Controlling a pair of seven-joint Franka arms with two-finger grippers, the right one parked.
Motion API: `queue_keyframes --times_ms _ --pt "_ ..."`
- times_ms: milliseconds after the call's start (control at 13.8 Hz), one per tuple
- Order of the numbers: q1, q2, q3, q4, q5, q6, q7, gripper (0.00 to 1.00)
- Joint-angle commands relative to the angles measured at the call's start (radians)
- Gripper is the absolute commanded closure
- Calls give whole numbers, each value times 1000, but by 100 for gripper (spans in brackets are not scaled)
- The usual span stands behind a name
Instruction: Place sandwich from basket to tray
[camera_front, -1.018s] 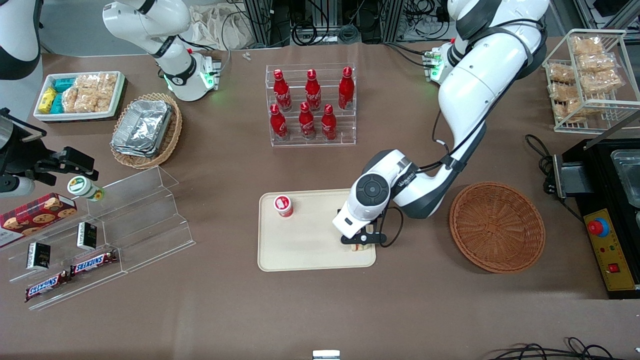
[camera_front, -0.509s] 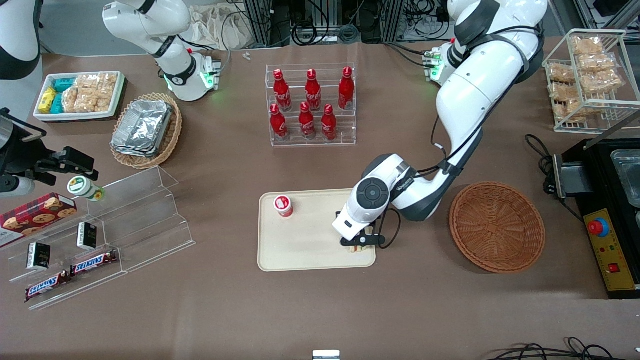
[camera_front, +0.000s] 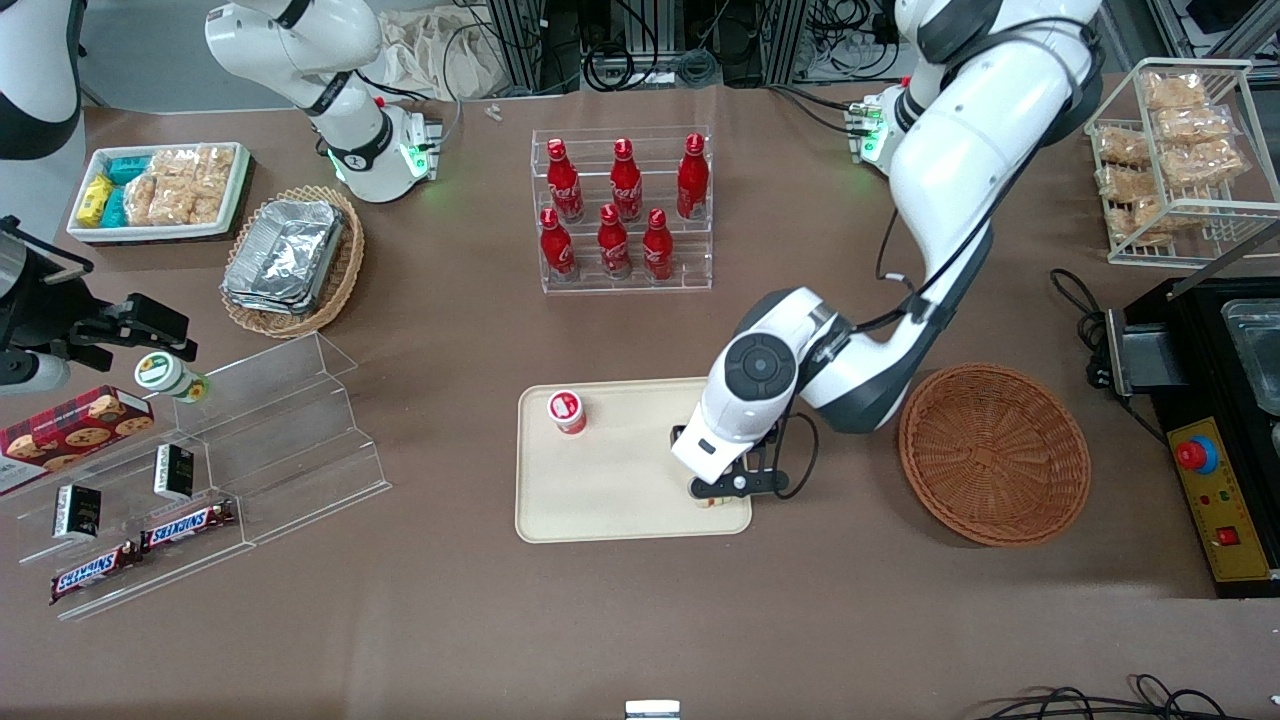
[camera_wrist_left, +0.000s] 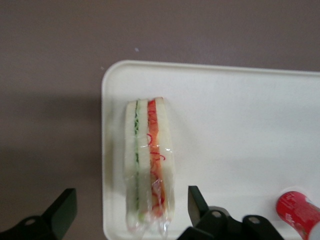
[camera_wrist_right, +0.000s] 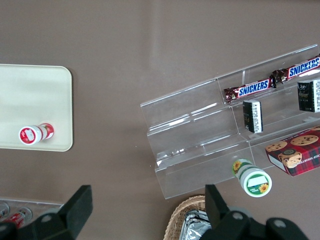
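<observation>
Cream-beige plastic lies under me: the tray (camera_front: 600, 500), flat on the brown worktop (camera_front: 640, 620). My end effector (camera_wrist_left: 130, 212) hangs over the tray's right end at about three o'clock, fingers (camera_wrist_left: 197, 200) spread wide and touching nothing. Between them the sandwich (camera_wrist_left: 149, 165) stands on its edge on the tray, just inside the rim, its red and green filling lines facing up at me. A red-capped bottle (camera_front: 566, 411) stands at the tray's eleven o'clock. At three o'clock from the tray sits the basket (camera_front: 994, 454), nothing in it.
</observation>
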Motion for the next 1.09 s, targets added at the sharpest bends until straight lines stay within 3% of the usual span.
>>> queue_keyframes --times_ms 0,218,364,727,945,1018 --pt "4 -143 9 -28 13 -143 -20 0" --pt "7 -275 28 -40 -4 -254 -7 0" --pt "4 -385 132 -78 -153 -268 51 1" --pt "1 -551 409 -132 -353 -379 419 1" --pt "7 -658 492 -210 -361 -404 561 1" --pt "68 -668 512 -212 -361 -438 576 1"
